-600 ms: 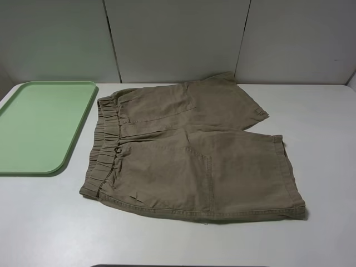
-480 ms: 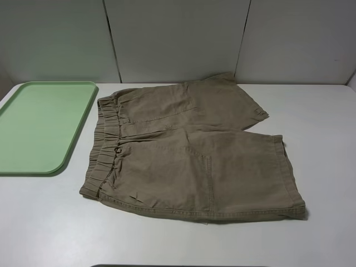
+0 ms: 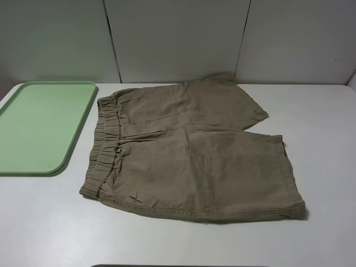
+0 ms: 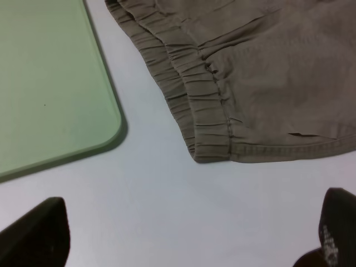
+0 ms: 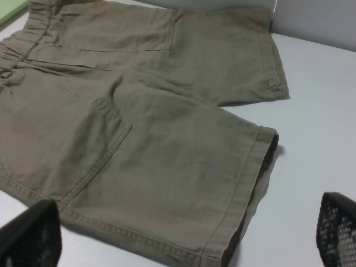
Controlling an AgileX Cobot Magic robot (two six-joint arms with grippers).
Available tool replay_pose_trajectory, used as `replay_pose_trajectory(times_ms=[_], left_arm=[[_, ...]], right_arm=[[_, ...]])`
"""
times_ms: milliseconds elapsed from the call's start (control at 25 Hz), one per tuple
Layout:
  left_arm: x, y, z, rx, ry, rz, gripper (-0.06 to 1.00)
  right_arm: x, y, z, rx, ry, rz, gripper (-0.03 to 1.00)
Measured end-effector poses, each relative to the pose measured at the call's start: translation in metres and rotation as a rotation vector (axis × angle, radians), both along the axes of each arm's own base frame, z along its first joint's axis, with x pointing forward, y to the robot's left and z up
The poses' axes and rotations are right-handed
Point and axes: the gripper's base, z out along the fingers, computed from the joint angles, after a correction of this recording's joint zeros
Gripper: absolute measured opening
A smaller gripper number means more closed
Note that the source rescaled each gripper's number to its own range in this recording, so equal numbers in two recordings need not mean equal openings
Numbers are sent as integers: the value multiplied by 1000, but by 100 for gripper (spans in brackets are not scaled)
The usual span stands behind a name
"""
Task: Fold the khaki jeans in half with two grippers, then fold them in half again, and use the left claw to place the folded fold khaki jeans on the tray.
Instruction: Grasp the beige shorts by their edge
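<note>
- Nothing had shifted since the picture a moment before: the khaki-tan cotton shorts (image 3: 189, 150) lay in the same spread shape on the white table (image 3: 328, 167), and no arm showed in the high view.
- Those shorts lay flat and unfolded. Their gathered elastic waistband (image 3: 103, 147) faced the flat pale-green rectangular plastic tray (image 3: 33, 128), which sat just beside it on the left of the high view, with a strip of bare table between them. Both legs pointed right, so the long axis ran across the table from left to right.
- I saw the left gripper (image 4: 186, 239) with its black fingers (image 4: 33, 236) spread wide and nothing between them. It hovered over bare table, and the near corner of the waistband lay ahead of it, near but not touching.
- The right gripper (image 5: 183, 236) was likewise spread wide and empty, one black finger at each side of its view. The hem corner of the nearer leg (image 5: 167, 183) lay just ahead, within the span of the two fingers.
- I judged that no fold had begun. The left arm was nearer the waistband end and the right arm nearer the hem end, so each had its own corner of the near edge to take for the first fold.
- The tray showed only its bare green surface.
</note>
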Motion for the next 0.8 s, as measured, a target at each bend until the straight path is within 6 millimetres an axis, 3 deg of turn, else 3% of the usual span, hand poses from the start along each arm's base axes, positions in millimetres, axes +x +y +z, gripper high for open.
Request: replay_pose_trajectory(times_ms=[800], left_arm=[[0,0,0,0,0,0,93]], right_arm=[[0,0,0,0,0,0,100]])
